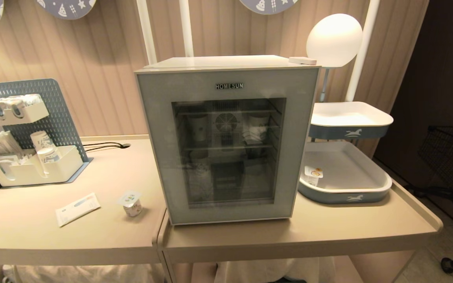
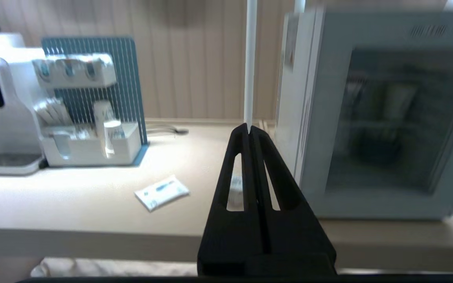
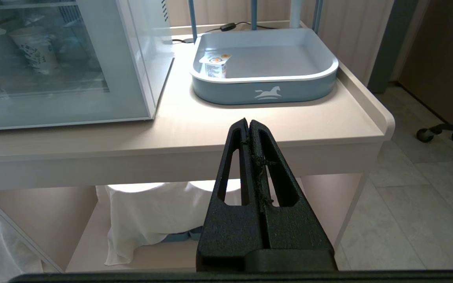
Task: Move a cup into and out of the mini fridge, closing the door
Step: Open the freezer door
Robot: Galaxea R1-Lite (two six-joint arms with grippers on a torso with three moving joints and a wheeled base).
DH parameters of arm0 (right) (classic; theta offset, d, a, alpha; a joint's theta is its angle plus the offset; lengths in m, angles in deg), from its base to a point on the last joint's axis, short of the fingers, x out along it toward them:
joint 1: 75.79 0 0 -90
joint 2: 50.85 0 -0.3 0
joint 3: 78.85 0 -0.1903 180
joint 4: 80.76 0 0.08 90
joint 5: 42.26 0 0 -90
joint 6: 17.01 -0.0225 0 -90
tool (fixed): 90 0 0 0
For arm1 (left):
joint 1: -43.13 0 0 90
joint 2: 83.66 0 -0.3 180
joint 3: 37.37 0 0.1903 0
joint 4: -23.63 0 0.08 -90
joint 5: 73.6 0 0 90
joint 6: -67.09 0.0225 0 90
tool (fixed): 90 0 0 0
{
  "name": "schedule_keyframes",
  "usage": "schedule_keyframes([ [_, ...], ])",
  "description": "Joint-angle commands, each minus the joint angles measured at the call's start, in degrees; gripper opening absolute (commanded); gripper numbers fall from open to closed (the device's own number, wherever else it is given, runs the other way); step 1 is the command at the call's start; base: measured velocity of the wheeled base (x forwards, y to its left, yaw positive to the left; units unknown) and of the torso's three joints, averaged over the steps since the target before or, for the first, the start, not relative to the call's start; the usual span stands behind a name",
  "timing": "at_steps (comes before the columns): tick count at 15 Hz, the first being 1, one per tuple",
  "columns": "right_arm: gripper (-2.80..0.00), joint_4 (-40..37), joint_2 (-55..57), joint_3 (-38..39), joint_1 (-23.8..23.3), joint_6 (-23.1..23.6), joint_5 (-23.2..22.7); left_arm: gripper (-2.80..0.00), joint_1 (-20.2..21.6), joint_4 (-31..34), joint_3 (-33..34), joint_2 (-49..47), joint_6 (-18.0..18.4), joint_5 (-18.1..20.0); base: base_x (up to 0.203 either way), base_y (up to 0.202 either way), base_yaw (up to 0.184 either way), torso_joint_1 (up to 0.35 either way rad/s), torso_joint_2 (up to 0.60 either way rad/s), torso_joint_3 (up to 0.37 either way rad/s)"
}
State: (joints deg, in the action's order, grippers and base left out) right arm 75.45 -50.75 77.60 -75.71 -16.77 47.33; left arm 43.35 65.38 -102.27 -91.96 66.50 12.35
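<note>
The task is at its start: the fridge [image 1: 226, 141] stands on the bench [image 1: 92, 232] with its door [image 1: 159, 157] closed, and the cup [image 1: 132, 203] sits just left of it. Both claws, left [image 2: 249, 127] and right [image 3: 248, 122], are clenched and empty, short of the bench edge. Next, I judge, a claw must release and pull the door open.

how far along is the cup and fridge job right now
Barely started. Nothing looks done: the door of the mini fridge is shut and the cup sits on the table to the fridge's left. Nothing is in hand: the left gripper and right gripper are both shut and empty, short of the table. Left to do: open the door, put the cup in, take it out, close the door.
</note>
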Motion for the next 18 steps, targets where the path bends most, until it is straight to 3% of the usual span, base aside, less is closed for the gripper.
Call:
schedule_keyframes([
  [1,-2.80,-0.02,0.08,0.01,0.01,0.02,-0.02,-2.80,0.03,4.10,-12.38,-14.50,-1.30,-0.29,0.000,0.000,0.000,0.000,0.00,0.000],
  [5,-2.80,-0.02,0.09,0.01,0.01,0.02,-0.02,-2.80,0.20,8.22,-26.19,-46.65,-6.37,2.02,0.000,0.000,0.000,0.000,0.00,0.000],
  [7,-2.80,-0.02,0.08,0.01,0.01,0.02,-0.02,-2.80,1.38,9.17,-32.36,-62.35,-9.39,9.48,0.000,0.000,0.000,0.000,0.00,0.000],
  [8,-2.80,-0.02,0.08,0.01,0.01,0.02,-0.02,-2.80,2.43,9.49,-35.07,-68.72,-10.49,16.34,0.000,0.000,0.000,0.000,0.00,0.000],
  [11,-2.80,-0.02,0.08,0.01,0.01,0.02,-0.02,-2.80,6.88,6.76,-38.56,-80.18,-11.48,53.25,0.000,0.000,0.000,0.000,0.00,0.000],
  [12,-2.80,-0.02,0.08,0.01,0.01,0.02,-0.02,-2.80,7.89,3.32,-36.42,-81.85,-8.87,62.33,0.000,0.000,0.000,0.000,0.00,0.000],
  [13,-2.80,-0.02,0.08,0.09,0.01,0.02,-0.02,-2.80,8.40,-0.66,-31.88,-82.72,-4.13,66.61,0.000,0.000,0.000,0.000,0.00,0.000],
  [16,-2.80,-0.02,0.08,0.04,0.01,0.02,-0.02,-2.80,9.11,-15.80,-17.63,-85.96,11.70,68.80,0.000,0.000,0.000,0.000,0.00,0.000],
  [18,-2.80,-0.02,0.08,0.09,0.01,-0.07,-0.02,-2.80,9.29,-22.29,-14.19,-90.31,16.84,69.18,0.000,0.000,0.000,0.000,0.00,0.000],
])
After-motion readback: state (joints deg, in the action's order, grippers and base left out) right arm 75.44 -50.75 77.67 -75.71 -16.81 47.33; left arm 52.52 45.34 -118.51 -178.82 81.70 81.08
